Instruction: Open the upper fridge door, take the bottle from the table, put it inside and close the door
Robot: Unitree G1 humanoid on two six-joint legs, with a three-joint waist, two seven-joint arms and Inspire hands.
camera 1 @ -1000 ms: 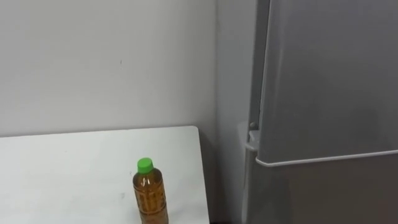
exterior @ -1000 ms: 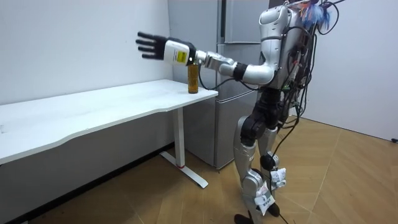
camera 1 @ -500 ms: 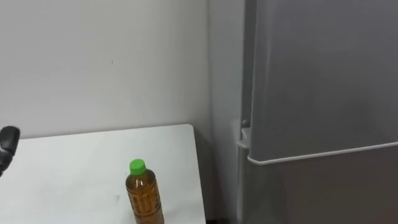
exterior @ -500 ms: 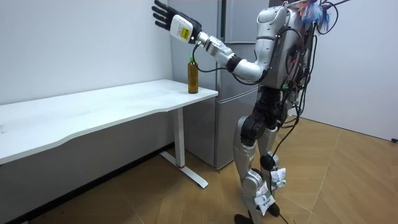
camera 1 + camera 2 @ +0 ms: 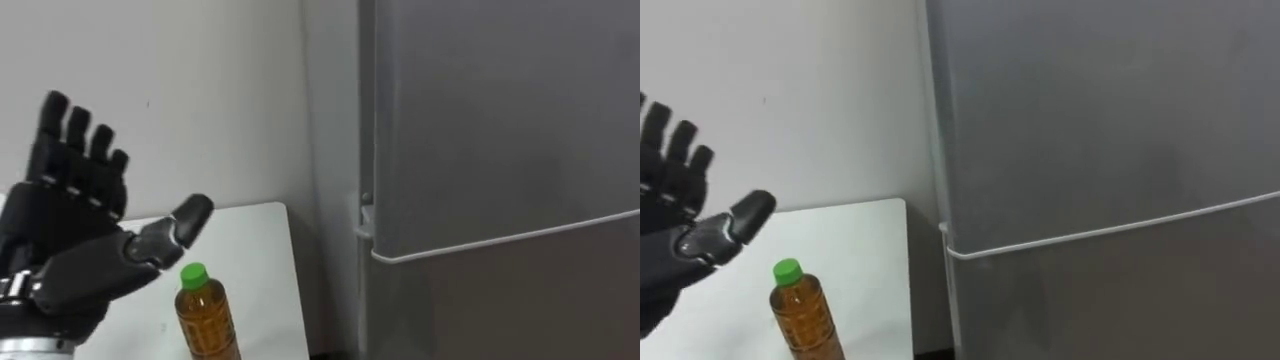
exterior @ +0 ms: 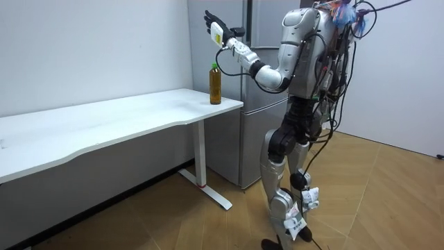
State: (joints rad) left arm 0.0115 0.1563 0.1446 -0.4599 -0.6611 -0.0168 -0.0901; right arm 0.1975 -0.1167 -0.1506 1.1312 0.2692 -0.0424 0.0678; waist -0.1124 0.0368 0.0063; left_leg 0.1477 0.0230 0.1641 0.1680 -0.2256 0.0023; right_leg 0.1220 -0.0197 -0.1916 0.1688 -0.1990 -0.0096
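1. Black fingers spread wide: my left hand point(image 5: 70, 250) is up in front of the head camera with its palm showing, fingers straight and pointing upward, thumb stretched out to the side. It holds nothing.
2. The tea bottle point(image 5: 207, 322), amber with a green cap point(image 5: 193, 272), stands upright below the tip of the hand's thumb and clear of it. Nothing touches the bottle.
3. Under the hand and the bottle is the white counter point(image 5: 255, 250). The bottle stands near the counter's end, on the fridge side.
4. On the thumb side of the hand, past the counter's edge, stands the grey fridge point(image 5: 500, 150). Its upper door point(image 5: 520, 100) and lower door point(image 5: 500, 310) are both closed, with a pale seam between them.
5. Behind the hand is a plain white wall point(image 5: 200, 90).
6. In the room view I see the robot standing upright on the wooden floor point(image 6: 388, 201), at the end of the counter and in front of the fridge. Its left arm reaches up and forward, with the hand above the bottle and farther from the fridge.
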